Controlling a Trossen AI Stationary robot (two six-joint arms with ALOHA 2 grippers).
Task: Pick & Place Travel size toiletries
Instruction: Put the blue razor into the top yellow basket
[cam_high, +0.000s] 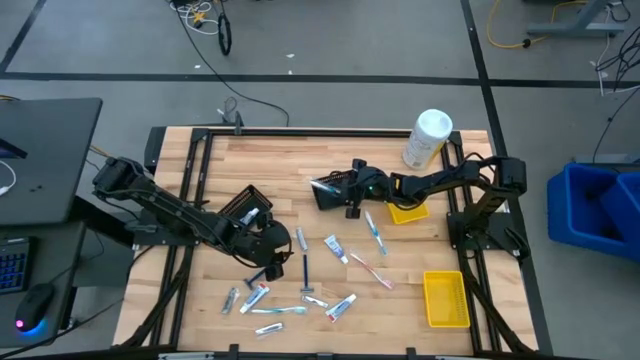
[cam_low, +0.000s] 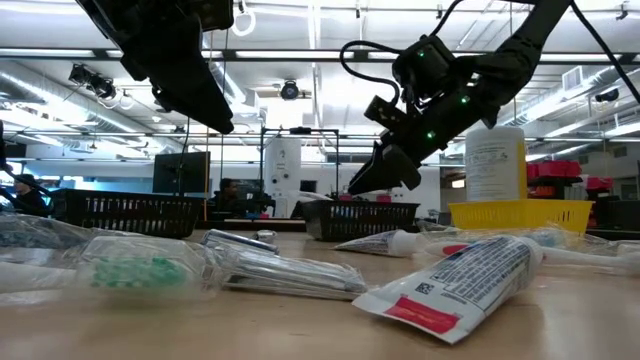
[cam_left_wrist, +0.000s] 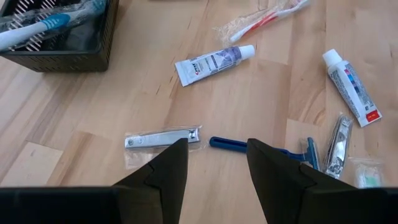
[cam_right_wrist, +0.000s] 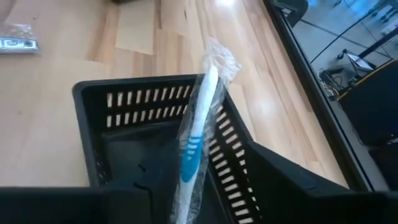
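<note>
My right gripper (cam_high: 347, 192) (cam_right_wrist: 202, 165) hovers open over a black mesh basket (cam_right_wrist: 124, 87) (cam_high: 328, 195). A white-blue toothbrush in a clear wrapper (cam_right_wrist: 198, 118) stands slanted between its fingers. The toothbrush's top pokes past the basket's far rim, and its lower end is hidden in the basket. My left gripper (cam_high: 268, 243) (cam_left_wrist: 217, 146) is open above the table, over a packeted nail clipper (cam_left_wrist: 163, 138) and a blue razor (cam_left_wrist: 231, 144). Toothpaste tubes (cam_left_wrist: 214, 62) (cam_left_wrist: 351, 87) and a wrapped red toothbrush (cam_left_wrist: 264, 17) lie flat nearby. My right gripper has its open fingers on either side of the wrapped toothbrush (cam_right_wrist: 186, 168), coming at the basket from above at a slant. I cannot tell whether either finger touches the toothbrush.
A second black basket (cam_high: 245, 205) sits near my left arm. A big white canister (cam_high: 428, 138) lies at the far right. One yellow tray (cam_high: 408, 212) is beside the right arm and another (cam_high: 446, 298) is near the right front. More toiletries lie scattered at the table's near middle (cam_high: 300, 300).
</note>
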